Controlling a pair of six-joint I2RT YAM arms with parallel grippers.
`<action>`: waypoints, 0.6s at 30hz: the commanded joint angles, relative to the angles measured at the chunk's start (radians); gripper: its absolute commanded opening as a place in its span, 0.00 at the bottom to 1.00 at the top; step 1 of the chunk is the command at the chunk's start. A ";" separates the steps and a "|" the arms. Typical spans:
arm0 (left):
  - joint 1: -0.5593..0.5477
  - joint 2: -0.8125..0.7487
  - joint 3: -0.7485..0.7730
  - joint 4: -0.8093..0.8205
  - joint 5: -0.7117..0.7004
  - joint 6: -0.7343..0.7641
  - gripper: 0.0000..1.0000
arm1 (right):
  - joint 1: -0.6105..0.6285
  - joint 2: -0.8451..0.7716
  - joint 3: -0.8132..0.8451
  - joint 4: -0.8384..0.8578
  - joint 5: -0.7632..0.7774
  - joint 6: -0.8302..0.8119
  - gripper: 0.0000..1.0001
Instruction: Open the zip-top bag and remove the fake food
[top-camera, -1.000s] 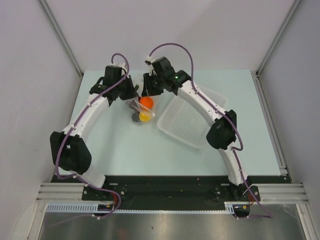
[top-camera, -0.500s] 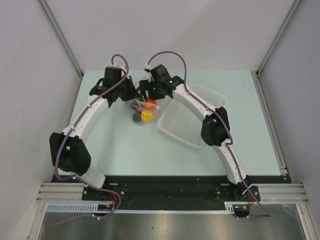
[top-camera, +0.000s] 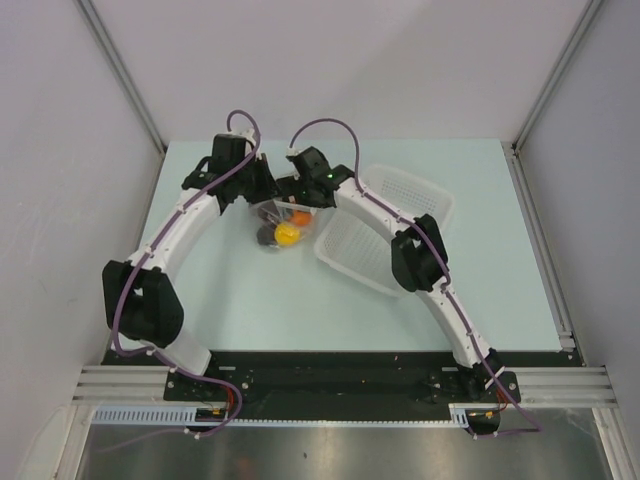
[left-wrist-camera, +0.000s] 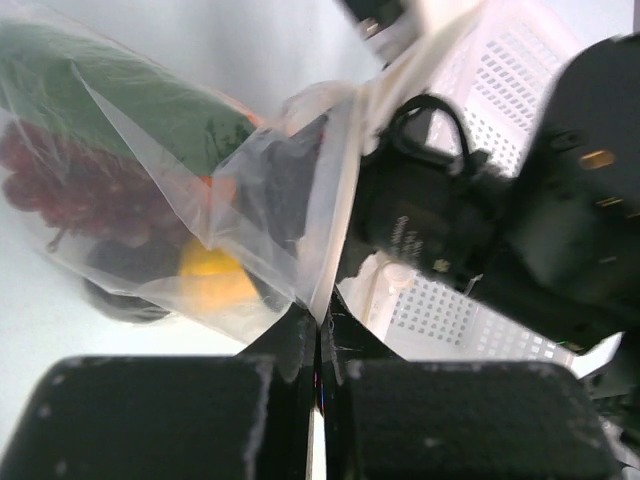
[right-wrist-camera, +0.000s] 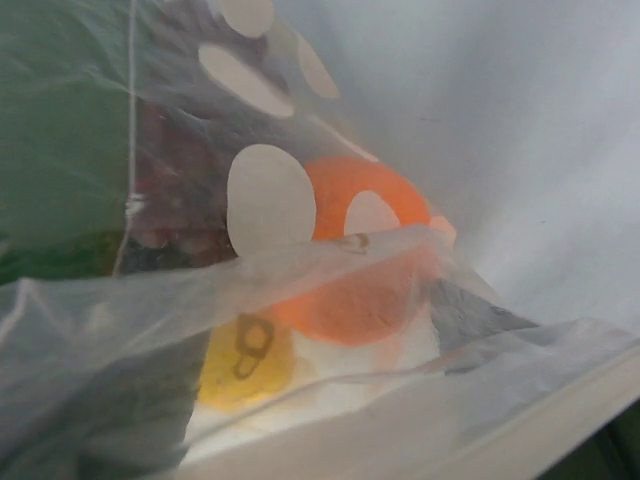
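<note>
Our left end effector (left-wrist-camera: 318, 340) has its fingers pressed together on an edge of the zip-top bag (left-wrist-camera: 150, 200), with the clear film pinched between them. Our right end effector (top-camera: 295, 200) is at the bag's top, up against the film. Its fingers, behind the crinkled plastic, stand wide apart. The bag is at the far middle of the counter (top-camera: 250, 300), between the two arms and just beside the white perforated basket (top-camera: 365, 255). All the fake food we can see is inside the bag: the green cucumber (left-wrist-camera: 130, 100), the dark red grape bunch (left-wrist-camera: 70, 185), the yellow fruit (left-wrist-camera: 210, 278), the orange ball (right-wrist-camera: 350, 290) and the small dark round fruit (left-wrist-camera: 120, 295).
</note>
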 joint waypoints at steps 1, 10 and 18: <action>0.004 0.009 0.023 0.033 0.042 -0.006 0.00 | 0.009 0.062 0.029 0.009 0.043 -0.009 0.93; 0.006 0.006 0.017 0.027 0.038 0.007 0.00 | -0.003 0.080 0.055 0.049 0.055 0.022 0.51; 0.009 0.018 0.024 0.014 -0.001 0.025 0.00 | -0.001 -0.083 0.044 0.029 -0.034 0.025 0.18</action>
